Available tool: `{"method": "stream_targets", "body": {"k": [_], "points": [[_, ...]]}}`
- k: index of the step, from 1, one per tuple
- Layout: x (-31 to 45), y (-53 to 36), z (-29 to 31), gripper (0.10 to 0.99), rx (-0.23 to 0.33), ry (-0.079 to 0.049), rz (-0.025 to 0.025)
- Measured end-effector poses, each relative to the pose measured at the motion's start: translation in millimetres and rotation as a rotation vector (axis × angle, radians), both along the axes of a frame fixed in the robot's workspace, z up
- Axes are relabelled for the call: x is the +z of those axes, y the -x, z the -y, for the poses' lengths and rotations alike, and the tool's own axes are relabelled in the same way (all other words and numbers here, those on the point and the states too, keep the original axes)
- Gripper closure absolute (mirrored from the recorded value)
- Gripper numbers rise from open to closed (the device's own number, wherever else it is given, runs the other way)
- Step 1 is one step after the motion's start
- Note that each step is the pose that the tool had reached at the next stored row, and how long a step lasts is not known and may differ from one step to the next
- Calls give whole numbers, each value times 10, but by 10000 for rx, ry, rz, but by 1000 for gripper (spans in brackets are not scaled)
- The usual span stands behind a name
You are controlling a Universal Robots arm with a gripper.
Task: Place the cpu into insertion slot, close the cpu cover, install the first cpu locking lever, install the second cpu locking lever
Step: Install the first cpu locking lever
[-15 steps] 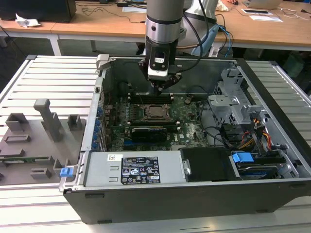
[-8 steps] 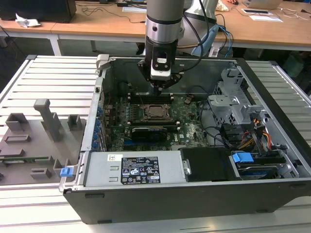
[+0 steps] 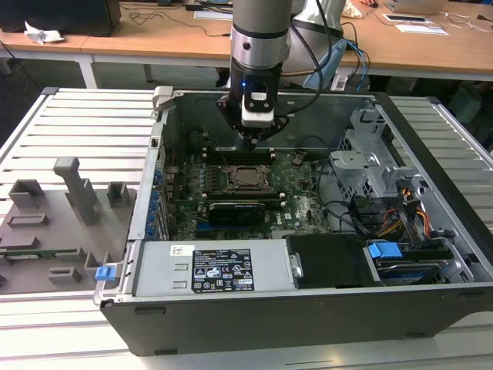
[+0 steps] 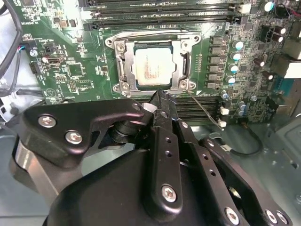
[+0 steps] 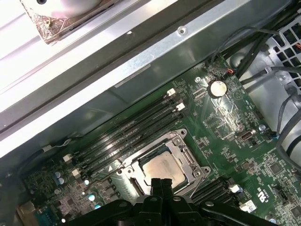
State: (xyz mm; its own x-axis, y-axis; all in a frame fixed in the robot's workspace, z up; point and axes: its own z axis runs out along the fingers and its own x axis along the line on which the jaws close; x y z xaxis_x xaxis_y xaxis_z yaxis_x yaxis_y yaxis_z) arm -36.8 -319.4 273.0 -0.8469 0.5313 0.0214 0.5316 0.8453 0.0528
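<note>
Squarely seated cpu (image 4: pixel 155 66), face up

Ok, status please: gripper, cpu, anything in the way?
Gripper: jaws shut, empty, low over cpu cover edge. Cpu seated under cover. Lever rod juts out beside cover, otherwise clear.
</note>
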Motion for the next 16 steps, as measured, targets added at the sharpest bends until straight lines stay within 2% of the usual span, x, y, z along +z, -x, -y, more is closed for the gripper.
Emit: {"method": "stream_targets", "body": {"k": [14, 16], "points": [[0, 0, 0, 980, 1656, 0, 0], [0, 0, 0, 980, 2065, 2, 0]]}}
